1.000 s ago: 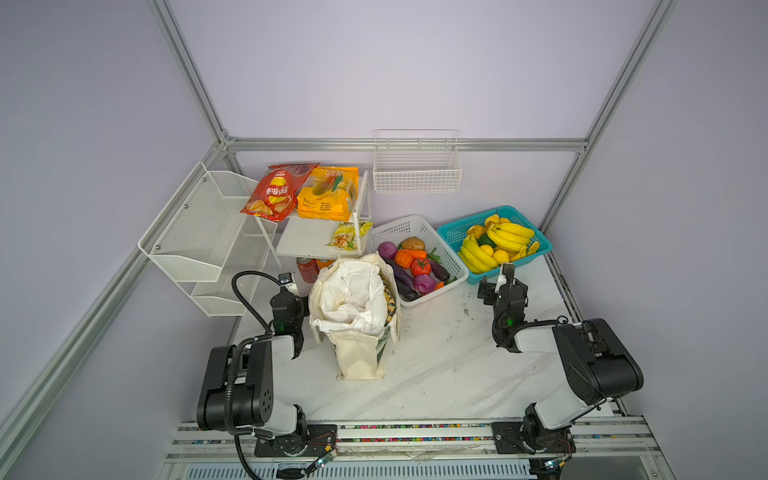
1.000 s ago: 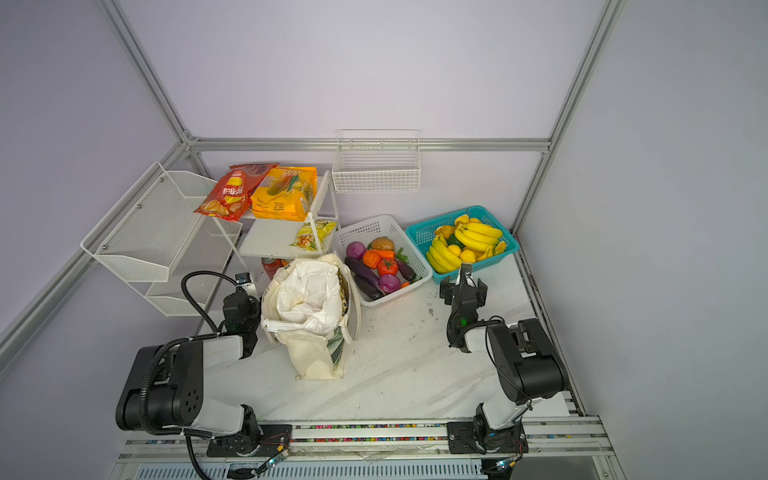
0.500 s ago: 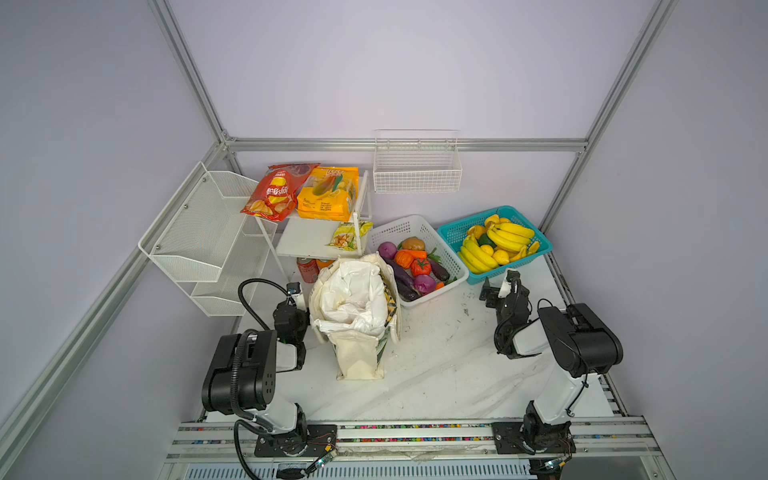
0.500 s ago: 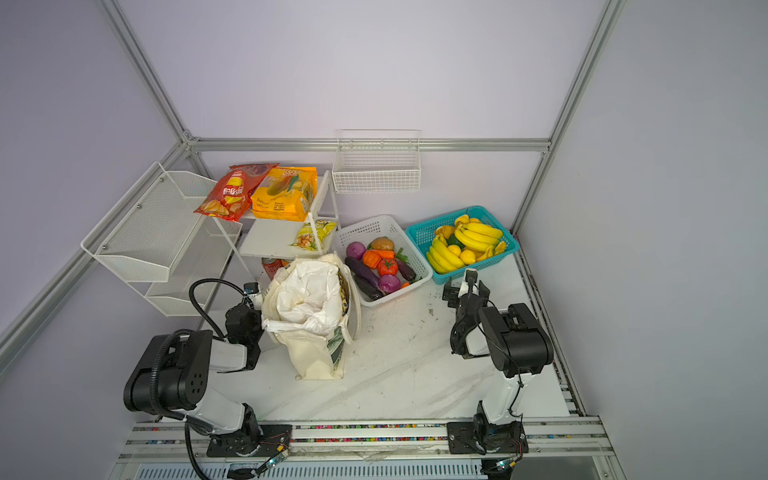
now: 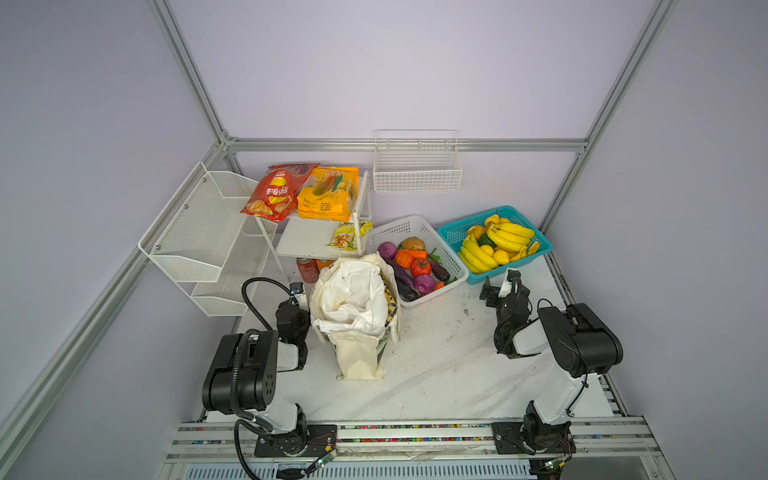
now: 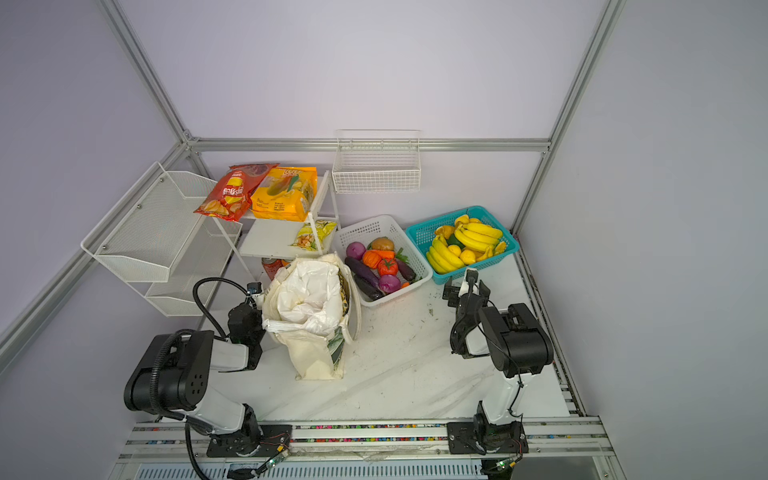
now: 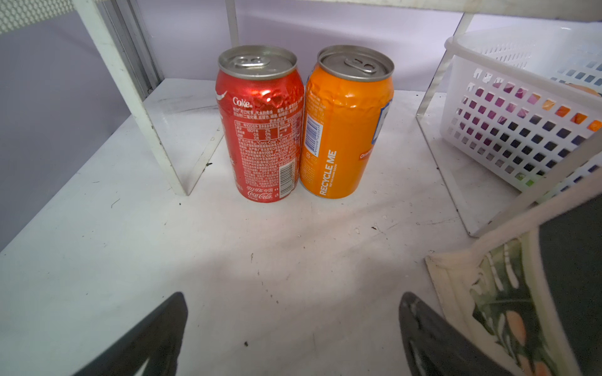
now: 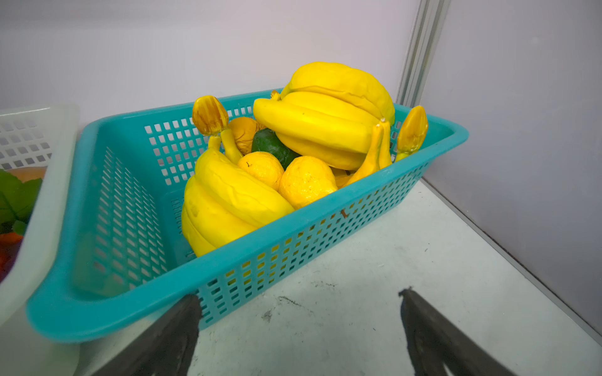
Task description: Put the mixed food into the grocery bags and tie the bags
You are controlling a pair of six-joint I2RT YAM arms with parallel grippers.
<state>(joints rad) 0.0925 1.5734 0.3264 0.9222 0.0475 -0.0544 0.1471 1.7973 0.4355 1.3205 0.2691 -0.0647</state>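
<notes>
Packing stage; nothing tied yet. Cream tote point(image 5: 359, 353) upright mid-table, white plastic bag point(image 5: 353, 297) stuffed inside. Just left of tote: left gripper point(image 7: 293, 298), spread wide, empty, facing red can point(image 7: 260, 123) behind tote. Well right of tote: right gripper point(image 8: 299, 294), likewise agape, empty. Next, probably: advance, straddle can, close.

The cream canvas tote point(image 5: 358, 357) stands upright, a crumpled white plastic bag point(image 5: 353, 297) filling its mouth and a black yellow-zigzag packet point(image 5: 389, 300) against its inner side. The dented red Coke can point(image 7: 260, 130) stands upright nearby.
</notes>
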